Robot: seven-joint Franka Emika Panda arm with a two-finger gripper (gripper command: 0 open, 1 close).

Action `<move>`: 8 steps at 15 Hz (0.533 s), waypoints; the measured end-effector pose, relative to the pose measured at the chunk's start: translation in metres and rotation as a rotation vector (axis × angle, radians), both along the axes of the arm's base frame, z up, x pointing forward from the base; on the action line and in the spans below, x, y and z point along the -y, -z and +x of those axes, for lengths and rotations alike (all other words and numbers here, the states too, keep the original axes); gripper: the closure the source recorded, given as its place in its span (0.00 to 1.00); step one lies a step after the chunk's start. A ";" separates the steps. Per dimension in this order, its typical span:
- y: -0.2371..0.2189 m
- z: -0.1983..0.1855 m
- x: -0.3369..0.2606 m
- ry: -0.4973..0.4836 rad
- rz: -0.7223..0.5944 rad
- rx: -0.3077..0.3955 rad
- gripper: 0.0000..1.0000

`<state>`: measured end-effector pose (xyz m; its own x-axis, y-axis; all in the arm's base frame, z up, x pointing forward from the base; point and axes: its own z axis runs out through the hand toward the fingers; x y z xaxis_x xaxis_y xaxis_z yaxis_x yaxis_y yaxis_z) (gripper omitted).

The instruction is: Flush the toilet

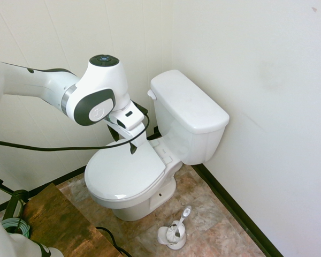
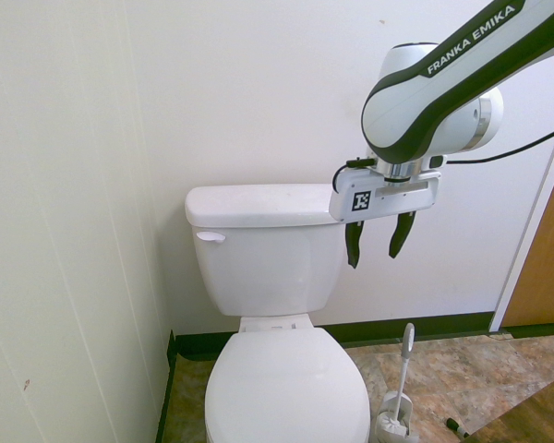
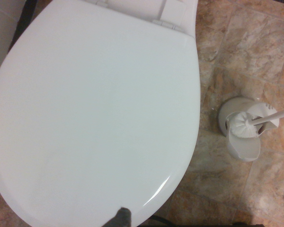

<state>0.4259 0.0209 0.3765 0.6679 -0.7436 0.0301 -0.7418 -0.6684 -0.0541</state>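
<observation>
The white toilet (image 1: 190,115) stands against the wall, its boxy tank (image 2: 263,245) lidded and its oval seat lid (image 1: 123,171) down. A small white flush lever (image 2: 210,237) sits on the tank's front upper corner, also seen as the lever (image 1: 151,94). My gripper (image 2: 379,240) hangs open and empty above the seat lid (image 3: 94,109), fingers pointing down, off to the side of the tank away from the lever. In the first exterior view the gripper (image 1: 123,140) is partly hidden behind the wrist.
A white brush holder (image 1: 174,233) with its brush stands on the tiled floor beside the bowl; the holder (image 3: 244,132) shows in the wrist view too. Walls close in behind and beside the tank. A wooden door (image 2: 545,258) is at one side.
</observation>
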 end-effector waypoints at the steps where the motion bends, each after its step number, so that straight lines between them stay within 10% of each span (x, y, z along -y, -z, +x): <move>1: 0.001 0.001 0.000 0.000 0.000 -0.001 0.00; 8: 0.004 0.087 -0.035 0.017 0.026 0.008 0.00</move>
